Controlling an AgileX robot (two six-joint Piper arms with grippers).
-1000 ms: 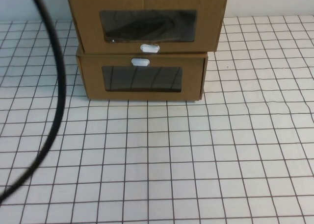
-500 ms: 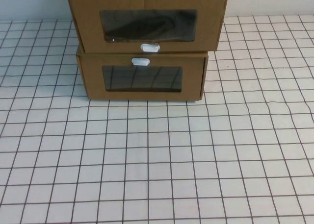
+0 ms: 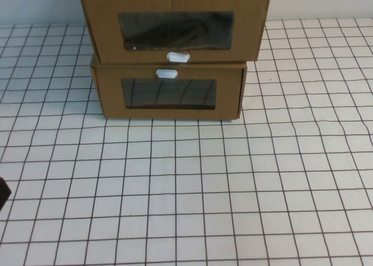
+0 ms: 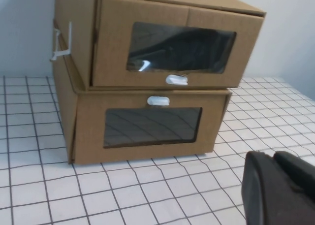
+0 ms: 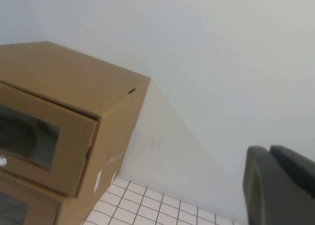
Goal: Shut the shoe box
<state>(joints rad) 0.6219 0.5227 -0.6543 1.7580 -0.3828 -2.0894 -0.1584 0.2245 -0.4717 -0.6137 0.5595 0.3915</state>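
Shoe box (image 3: pixel 175 36), brown cardboard with a clear window and white tab (image 3: pixel 178 57) below, sits atop a similar box (image 3: pixel 169 94) at the gridded counter's (image 3: pixel 204 190) twelve o'clock. Left claw (image 4: pixel 280 190) and right claw (image 5: pixel 278 185): dark housings only, grip unreadable.

shoe box (image 3: pixel 175 27), brown cardboard, stacked on top

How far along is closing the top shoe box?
It looks done: the shoe box drawer sits flush in its sleeve. Nothing is in hand: the left claw hangs in front of it, touching nothing; the right claw is off beside it, facing the wall. Left: nothing.
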